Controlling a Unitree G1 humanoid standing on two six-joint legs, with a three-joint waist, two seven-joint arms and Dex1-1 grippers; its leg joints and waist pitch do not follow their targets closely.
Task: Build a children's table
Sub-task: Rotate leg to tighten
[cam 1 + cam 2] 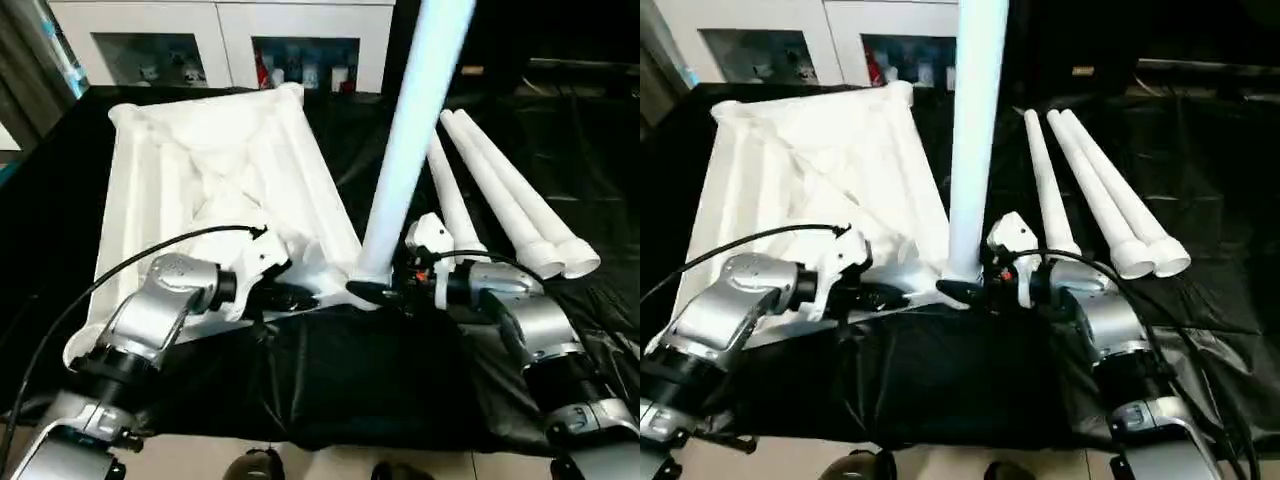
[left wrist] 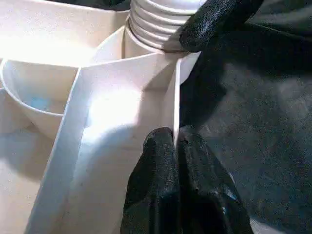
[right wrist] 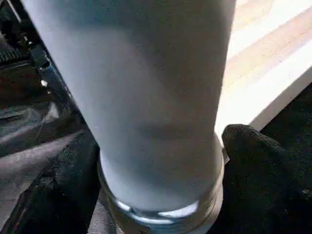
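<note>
The table top [image 1: 210,190] lies upside down on the black-covered bench [image 1: 360,390], and one leg [image 1: 410,140] stands upright in its near right corner socket, long axis vertical. The right gripper [image 1: 385,292] is at the foot of this leg, fingers wide on both sides of the tube; whether they press it I cannot tell. The left gripper [image 2: 175,146] is nearly closed, pinching the thin rim of the top just beside the socket. Three more legs [image 1: 500,200] lie side by side on the right, nearer the right arm. A white cabinet [image 1: 220,40] stands behind.
</note>
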